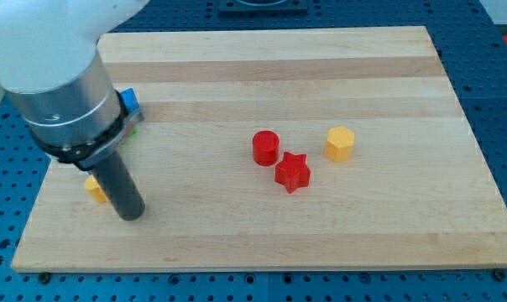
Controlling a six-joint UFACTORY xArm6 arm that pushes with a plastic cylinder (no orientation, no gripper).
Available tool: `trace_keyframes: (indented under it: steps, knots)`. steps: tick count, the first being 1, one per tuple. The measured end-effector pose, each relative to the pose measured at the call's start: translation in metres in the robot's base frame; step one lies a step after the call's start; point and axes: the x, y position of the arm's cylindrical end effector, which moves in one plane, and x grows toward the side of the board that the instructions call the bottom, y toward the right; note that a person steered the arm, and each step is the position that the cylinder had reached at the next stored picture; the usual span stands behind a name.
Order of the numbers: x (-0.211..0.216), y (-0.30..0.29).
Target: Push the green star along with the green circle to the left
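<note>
My tip [131, 215] rests on the wooden board [321, 75] near its lower left corner. A small edge of green [133, 129] shows just right of the arm's grey body, at the left side of the board; I cannot tell its shape, and the rest is hidden behind the arm. The green star and green circle cannot be told apart here. A blue block [130, 101] peeks out just above that green edge. A yellow block [95, 189] lies just left of the rod, close to my tip.
A red cylinder [265, 148], a red star [293, 172] and a yellow hexagon block [340, 143] sit right of the board's middle. The arm's grey body [65, 92] covers the board's upper left part.
</note>
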Motion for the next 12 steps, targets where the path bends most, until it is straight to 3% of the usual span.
trace_keyframes:
  steps: [6, 7, 8, 9, 10, 12]
  knots:
    - [-0.010, -0.066]
    - [0.007, -0.062]
    - [0.051, -0.016]
    - [0.030, 0.055]
    - [-0.035, 0.069]
    - [-0.128, 0.020]
